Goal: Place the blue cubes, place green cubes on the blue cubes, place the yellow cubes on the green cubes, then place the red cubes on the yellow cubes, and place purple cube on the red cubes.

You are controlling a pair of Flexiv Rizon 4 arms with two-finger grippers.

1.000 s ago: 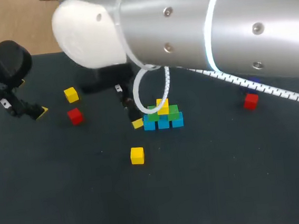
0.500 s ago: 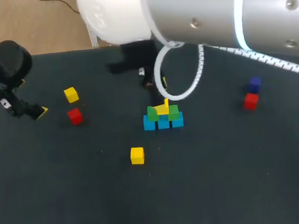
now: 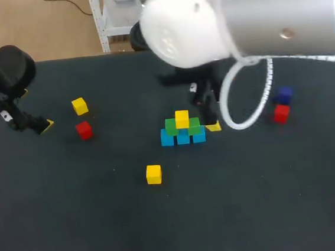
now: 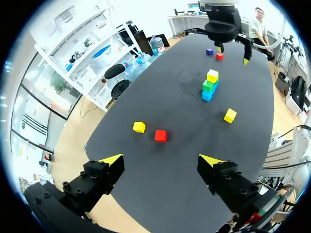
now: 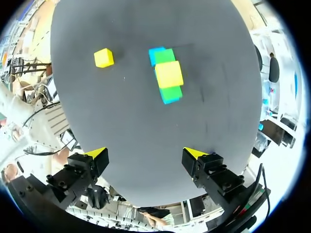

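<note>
At the table's middle a row of blue cubes [image 3: 182, 137] carries green cubes [image 3: 192, 124], and one yellow cube [image 3: 181, 118] sits on top. My right gripper [image 3: 209, 116] hangs open and empty just right of this stack; in its own view the gripper [image 5: 146, 156] is well short of the yellow-topped stack [image 5: 168, 74]. Loose cubes: a yellow one [image 3: 154, 174] in front, another yellow [image 3: 79, 106] and a red [image 3: 84, 130] at the left, a red [image 3: 281, 113] and a purple [image 3: 283, 95] at the right. My left gripper [image 3: 33, 122] is open at the far left edge, holding nothing.
In the left wrist view the open gripper [image 4: 160, 164] stands at the table's edge, with the red cube [image 4: 161, 136] and yellow cube [image 4: 139, 127] nearest ahead and the stack [image 4: 210, 83] farther on. My right arm's big link [image 3: 264, 15] hides the table's back right.
My right arm has swung from the left of the stack, over it, to its right side. The purple cube has come into sight. The left arm has not moved.
</note>
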